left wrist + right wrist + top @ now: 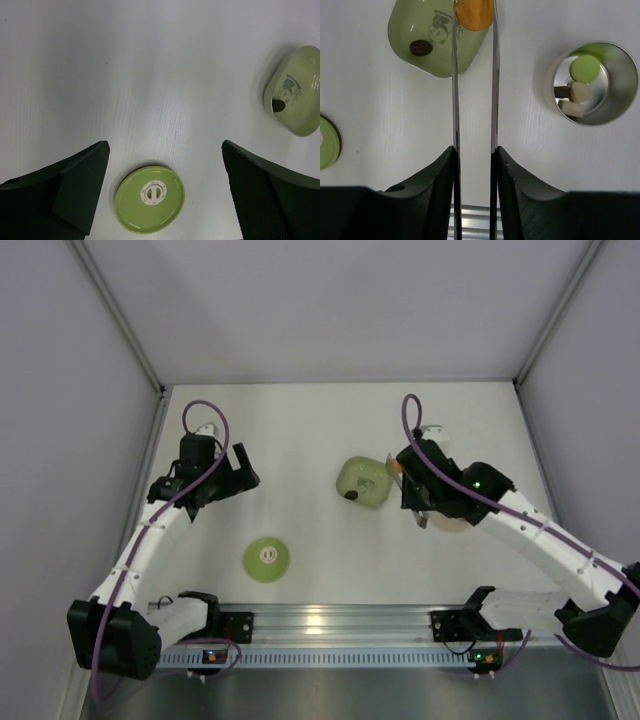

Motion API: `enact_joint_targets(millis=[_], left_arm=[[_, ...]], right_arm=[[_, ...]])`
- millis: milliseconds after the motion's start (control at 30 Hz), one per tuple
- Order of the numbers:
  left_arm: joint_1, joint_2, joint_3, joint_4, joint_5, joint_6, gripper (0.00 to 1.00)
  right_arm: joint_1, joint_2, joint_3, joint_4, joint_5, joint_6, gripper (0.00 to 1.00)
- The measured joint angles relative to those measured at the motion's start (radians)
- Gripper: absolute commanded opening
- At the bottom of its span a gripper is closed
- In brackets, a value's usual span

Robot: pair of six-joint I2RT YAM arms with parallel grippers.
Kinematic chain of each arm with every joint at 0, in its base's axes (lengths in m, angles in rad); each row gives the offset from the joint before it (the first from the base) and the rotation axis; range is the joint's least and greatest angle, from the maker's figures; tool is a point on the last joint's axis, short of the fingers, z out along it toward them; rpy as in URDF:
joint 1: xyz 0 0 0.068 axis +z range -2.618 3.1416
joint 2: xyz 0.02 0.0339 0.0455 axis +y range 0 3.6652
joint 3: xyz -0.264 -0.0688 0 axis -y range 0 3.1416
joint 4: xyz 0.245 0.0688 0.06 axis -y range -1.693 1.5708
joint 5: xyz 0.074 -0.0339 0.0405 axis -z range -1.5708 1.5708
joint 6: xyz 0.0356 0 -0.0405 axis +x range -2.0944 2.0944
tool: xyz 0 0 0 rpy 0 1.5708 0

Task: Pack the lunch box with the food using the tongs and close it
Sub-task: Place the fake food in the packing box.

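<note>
White tabletop [300,430], walled in white, carries everything. On it the tub [592,82] stands open, with whitish chunks [577,95] and a dark chunk [561,91] inside; a green round patch in it may be only a reflection. Just beside the tub, toward the dish [435,40], the right gripper [474,150] is pressed onto the tongs [454,100]. Their tips pinch an orange chunk [474,14] over the dish's tub-side edge. A brown chunk [421,47] lies on the dish. Well apart from the tub, past the dish, the lid [150,198] lies flat, and the left gripper [165,145] hangs above it, spread wide and holding nothing. Packing looks partly done: the orange chunk must go to the tub, then the brown one, then the lid.
</note>
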Motion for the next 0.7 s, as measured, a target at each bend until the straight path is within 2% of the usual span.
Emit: enact_joint_targets(millis=[367,533,700], left_arm=[[0.000,0.000,0.000,0.000,0.004,0.000,0.99],[-0.001,0.001,0.000,0.000,0.008,0.000,0.99],[-0.002,0.006,0.000,0.000,0.011,0.000,0.99]], right_arm=[[-0.003,-0.375,-0.138,-0.265,0.093,0.217,0.36],[-0.003,-0.468,-0.174,-0.302,0.109,0.301,0.37],[-0.003,-0.482,-0.210,-0.309,0.126,0.345,0.39]])
